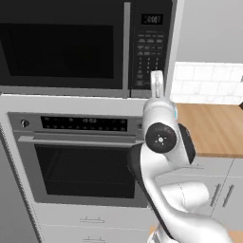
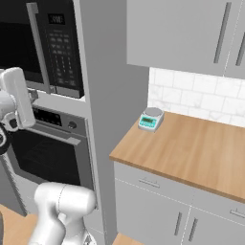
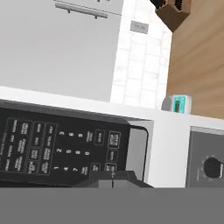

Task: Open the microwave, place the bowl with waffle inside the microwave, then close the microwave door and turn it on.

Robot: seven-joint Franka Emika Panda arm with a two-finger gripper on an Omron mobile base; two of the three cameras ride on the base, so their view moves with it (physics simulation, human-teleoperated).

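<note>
Microwave (image 1: 61, 47): It is sitting high up in the wall, right above the steel oven (image 1: 80, 159). It is big and black.
Microwave door (image 1: 57, 50): It is staying shut flat against the front. Its thin handle (image 1: 126, 45) is standing up and down beside the keypad (image 1: 151, 52).
Keypad: It is showing rows of small white buttons with a little number screen on top. In the hand view it is lying sideways (image 3: 61, 148).
Gripper (image 3: 113, 175): Its two dark tips are pressed together with nothing between them. They are pointing at the bottom corner of the keypad, very close to the buttons. I cannot tell if they are touching.
Arm (image 1: 161, 137): It is reaching up from below toward the keypad, in front of the oven.
Bowl with waffle: I cannot tell where it is sitting.
Counter (image 2: 191, 148): It is brown wood, off to the right of the oven wall.
Kitchen scale (image 2: 151, 119): It is small and teal, resting on the counter near the white tiles (image 2: 191, 93).
</note>
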